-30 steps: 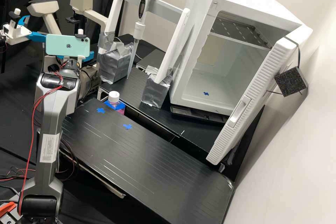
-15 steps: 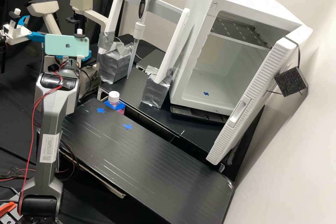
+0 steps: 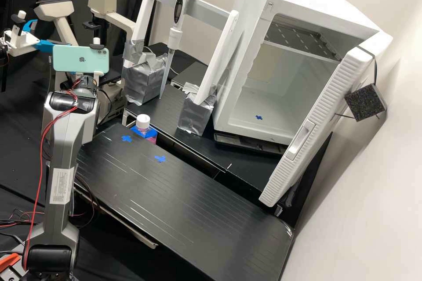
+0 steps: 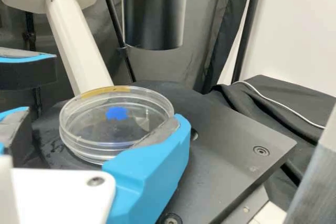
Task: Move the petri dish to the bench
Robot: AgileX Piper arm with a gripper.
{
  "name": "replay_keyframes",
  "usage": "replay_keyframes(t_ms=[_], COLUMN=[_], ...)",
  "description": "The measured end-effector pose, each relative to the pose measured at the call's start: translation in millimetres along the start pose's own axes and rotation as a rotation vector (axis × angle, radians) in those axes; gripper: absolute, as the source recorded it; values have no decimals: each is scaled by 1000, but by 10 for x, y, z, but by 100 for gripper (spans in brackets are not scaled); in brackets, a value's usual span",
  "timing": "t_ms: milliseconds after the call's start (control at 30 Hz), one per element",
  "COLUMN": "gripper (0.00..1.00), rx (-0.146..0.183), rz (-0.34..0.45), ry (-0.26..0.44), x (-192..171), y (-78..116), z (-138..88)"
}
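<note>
You have the single grey robot arm [image 3: 66, 145] stretched toward the cream-coloured microscope [image 3: 66, 30] beyond the far left end of the black bench [image 3: 176, 215]. A mint-green phone [image 3: 81, 59] is mounted near its wrist.

In the wrist view, the task's thing, a round, clear plastic petri dish [image 4: 113, 129], lies on the microscope's flat dark stage [image 4: 231, 156], under a black cylinder [image 4: 155, 14]. A blue patch [image 4: 116, 113] shows through the dish, probably a placement mark.

Your white gripper [image 4: 100, 121] is released. One of its bright blue fingers [image 4: 152, 177] overlaps the dish's rim, while the other stands apart beyond the opposite side. The spread looks meant to straddle the wall, so that closing would pinch it across its width; you cannot tell whether the nearer finger touches. The stage, rather than the gripper, appears to bear the dish's weight.

Two blue tape crosses [image 3: 160, 159] lie on the bench, likely as landing marks. Beside its far edge stands a white-capped bottle of pink liquid [image 3: 143, 122], so a wide swing could knock it. Your next step is probably to centre and close, then lift gently: closing off-centre could shove the dish or part its lid.
</note>
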Motion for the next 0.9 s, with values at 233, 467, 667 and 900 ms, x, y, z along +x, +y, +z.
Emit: replay_keyframes(t_ms=[233,467,667,900], gripper=[0,0,0,0], rx=[-1,18,17,23], rz=[-4,14,18,14], ry=[7,-7,-2,-5], x=[-2,-7,-91,-188], y=[-30,-12,-5,12], z=[-23,-11,-27,-49])
